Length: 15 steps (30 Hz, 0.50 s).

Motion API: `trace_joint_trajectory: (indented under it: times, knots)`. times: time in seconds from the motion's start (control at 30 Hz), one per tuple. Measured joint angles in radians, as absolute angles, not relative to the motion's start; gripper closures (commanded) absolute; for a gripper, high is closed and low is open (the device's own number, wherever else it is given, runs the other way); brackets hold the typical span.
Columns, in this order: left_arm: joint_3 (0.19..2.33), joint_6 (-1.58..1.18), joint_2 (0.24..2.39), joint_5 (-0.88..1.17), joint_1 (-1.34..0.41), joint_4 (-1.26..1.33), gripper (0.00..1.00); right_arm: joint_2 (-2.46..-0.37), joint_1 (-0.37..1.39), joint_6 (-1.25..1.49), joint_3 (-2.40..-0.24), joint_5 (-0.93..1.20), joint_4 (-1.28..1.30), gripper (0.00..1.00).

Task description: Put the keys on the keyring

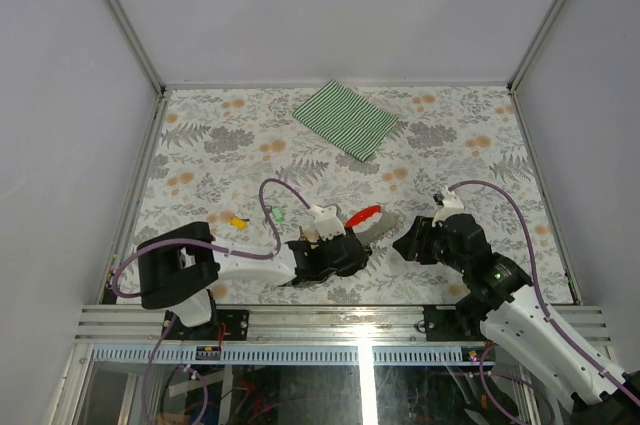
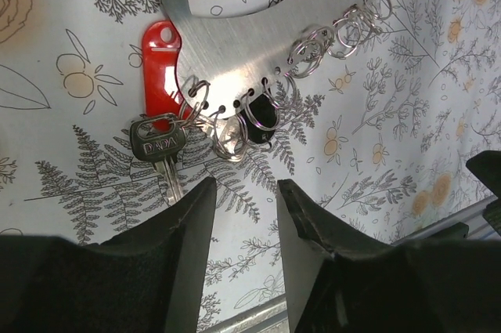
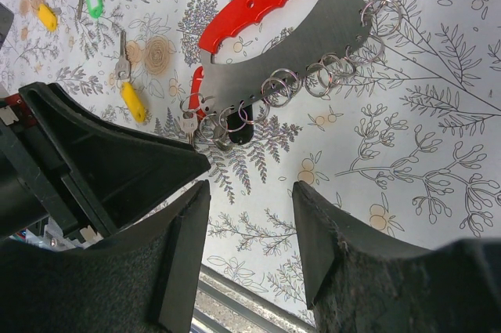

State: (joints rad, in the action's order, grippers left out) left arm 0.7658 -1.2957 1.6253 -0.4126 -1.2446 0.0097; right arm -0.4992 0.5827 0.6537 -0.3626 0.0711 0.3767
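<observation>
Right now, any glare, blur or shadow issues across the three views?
Top external: even light, soft shadows, one bright reflection streak at bottom centre. Left wrist: keyring sharp, brushed sheen without blowout, stamped key legible; left pincer fingers near-black, detail lost. Right wrist: table print crisp; right pincer fingers dark, slightly soft.

Bright, even light from above; shadows faint. Mild sheen on keyring (image 2: 235, 43) ahead of jaws; fingers (image 2: 188, 255) beside lens slightly soft.
</observation>
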Motion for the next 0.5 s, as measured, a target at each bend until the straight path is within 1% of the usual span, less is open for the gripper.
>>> trace_joint_trajectory:
  times: [0.23, 0.5]
  knots:
    - [0.753, -1.34, 1.647, -0.424, -1.243, 0.025, 0.67, -0.499, 0.583, 0.653, -0.363, 0.071, 0.377, 0.47]
    - [0.737, -1.376, 1.663, -0.431, -1.232, 0.059, 0.68, -0.507, 0.583, 0.649, -0.364, 0.071, 0.377, 0.46]
